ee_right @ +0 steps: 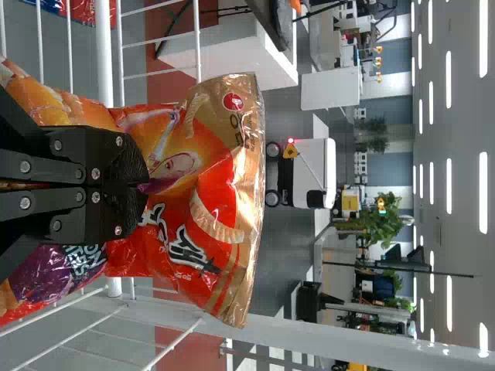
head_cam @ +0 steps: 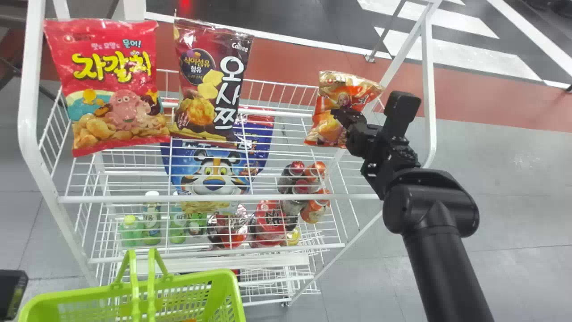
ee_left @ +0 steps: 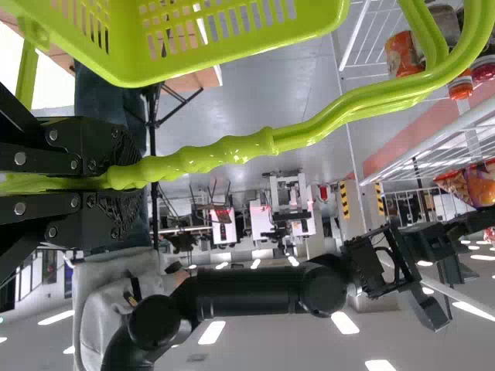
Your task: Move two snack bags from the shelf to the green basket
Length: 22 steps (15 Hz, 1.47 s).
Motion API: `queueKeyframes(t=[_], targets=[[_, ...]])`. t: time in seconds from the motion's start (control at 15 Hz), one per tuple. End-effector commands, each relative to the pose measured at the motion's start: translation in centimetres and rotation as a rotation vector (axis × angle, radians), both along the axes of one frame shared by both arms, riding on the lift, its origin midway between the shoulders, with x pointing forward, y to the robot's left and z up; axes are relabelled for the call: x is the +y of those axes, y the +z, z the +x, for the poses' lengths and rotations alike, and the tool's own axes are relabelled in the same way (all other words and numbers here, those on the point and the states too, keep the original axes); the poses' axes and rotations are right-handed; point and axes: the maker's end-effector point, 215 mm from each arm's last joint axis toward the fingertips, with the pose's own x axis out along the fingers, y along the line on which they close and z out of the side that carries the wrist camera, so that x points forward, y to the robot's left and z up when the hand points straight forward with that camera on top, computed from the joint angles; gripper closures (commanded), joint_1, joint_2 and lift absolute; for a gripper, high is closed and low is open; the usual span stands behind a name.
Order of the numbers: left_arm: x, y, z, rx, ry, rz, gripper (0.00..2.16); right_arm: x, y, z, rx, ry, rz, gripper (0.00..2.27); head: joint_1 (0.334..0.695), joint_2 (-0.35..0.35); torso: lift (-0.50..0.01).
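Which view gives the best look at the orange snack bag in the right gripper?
The right wrist view: the orange snack bag appears large there, its print toward the camera, though the right gripper covers part. The head view shows it smaller, partly behind the gripper. The left wrist view catches what looks like part of it at the edge.

Right gripper (head_cam: 344, 115): matt black links; rough-textured pads (ee_right: 128, 158); shiny metal screw heads.
Gripped snack bag (ee_right: 189, 205), between its fingertips: glossy, creased film.
Other snack bags (head_cam: 107, 85), left of the right gripper: glossy film, wrinkled edges.
Shelf (head_cam: 214, 197), below and left of the right gripper: smooth, white-coated metal.
Green basket (head_cam: 232, 290), left of and nearer than the right gripper: smooth plastic.
Basket handle (ee_left: 224, 152): glossy plastic, rippled grip.
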Motion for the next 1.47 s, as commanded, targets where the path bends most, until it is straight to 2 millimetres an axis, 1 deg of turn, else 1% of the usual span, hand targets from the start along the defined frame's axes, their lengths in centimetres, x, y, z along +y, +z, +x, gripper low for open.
queueKeyframes(t=[0.0, 0.07, 0.13, 0.2, 0.27, 0.33, 0.47, 0.53, 0.67, 0.8, 0.87, 1.0, 1.07, 1.13, 1.2, 1.27, 1.4], targets=[[0.1, 0.0, 0.0, 0.000, 0.001, 0.003, 1.98, 1.1, 1.2, -1.3, -0.009, 0.023, 0.014, 2.24, 0.695, -0.350, -0.018], [0.1, 0.0, 0.0, -0.002, 0.001, 0.005, 1.98, 2.0, 2.2, -2.0, -0.016, 0.039, 0.021, 2.24, 0.695, -0.350, -0.018], [0.1, 0.0, 0.1, -0.003, 0.003, 0.005, 1.98, 3.3, 3.2, -2.9, -0.020, 0.065, 0.037, 2.24, 0.695, -0.350, -0.018], [0.2, 0.0, 0.1, -0.005, 0.004, 0.006, 1.98, 4.8, 4.8, -4.0, -0.037, 0.094, 0.045, 2.24, 0.695, -0.350, -0.018], [0.1, 0.1, 0.1, -0.007, 0.004, 0.006, 1.98, 6.1, 5.2, -5.1, -0.009, 0.120, 0.062, 2.24, 0.695, -0.350, -0.018], [0.1, 0.2, 0.2, -0.010, 0.004, 0.005, 1.98, 7.6, 5.4, -6.6, 0.038, 0.155, 0.086, 2.24, 0.695, -0.350, -0.018], [0.0, 0.4, 0.2, -0.016, 0.002, 0.004, 1.98, 9.6, 6.0, -10.3, 0.116, 0.209, 0.143, 2.24, 0.695, -0.350, -0.018], [-0.1, 0.5, 0.2, -0.018, 0.000, 0.002, 1.98, 10.6, 5.8, -12.2, 0.156, 0.234, 0.146, 2.25, 0.695, -0.350, -0.018], [-0.1, 1.1, 0.4, -0.041, -0.004, 0.000, 1.98, 13.5, 4.2, -16.8, 0.280, 0.298, 0.150, 2.25, 0.695, -0.350, -0.018], [-0.1, 1.9, 0.8, -0.063, -0.004, -0.006, 1.98, 15.7, 2.3, -21.8, 0.424, 0.354, 0.132, 2.25, 0.695, -0.350, -0.018], [-0.1, 2.2, 0.8, -0.069, -0.005, -0.011, 1.98, 16.6, 1.6, -23.8, 0.476, 0.378, 0.135, 2.25, 0.695, -0.350, -0.018], [-0.1, 2.3, 0.9, -0.075, -0.003, -0.011, 1.98, 18.2, -0.8, -28.4, 0.620, 0.422, 0.152, 2.25, 0.695, -0.350, -0.018], [-0.1, 2.5, 1.0, -0.080, -0.004, -0.011, 1.98, 19.5, -1.1, -29.8, 0.650, 0.457, 0.170, 2.25, 0.695, -0.350, -0.018], [-0.1, 2.5, 1.0, -0.081, -0.004, -0.011, 1.98, 20.7, -1.1, -30.4, 0.656, 0.487, 0.194, 2.25, 0.695, -0.350, -0.018], [-0.2, 2.7, 1.0, -0.086, -0.004, -0.014, 1.98, 22.6, -1.4, -31.5, 0.672, 0.531, 0.225, 2.25, 0.695, -0.345, -0.018], [-0.3, 2.9, 1.0, -0.093, -0.008, -0.016, 1.98, 24.4, -1.5, -32.5, 0.683, 0.573, 0.262, 2.25, 0.695, -0.329, -0.018], [-0.5, 3.0, 0.9, -0.094, -0.012, -0.019, 1.98, 27.5, -1.9, -34.1, 0.711, 0.638, 0.304, 2.25, 0.695, -0.285, -0.018]])
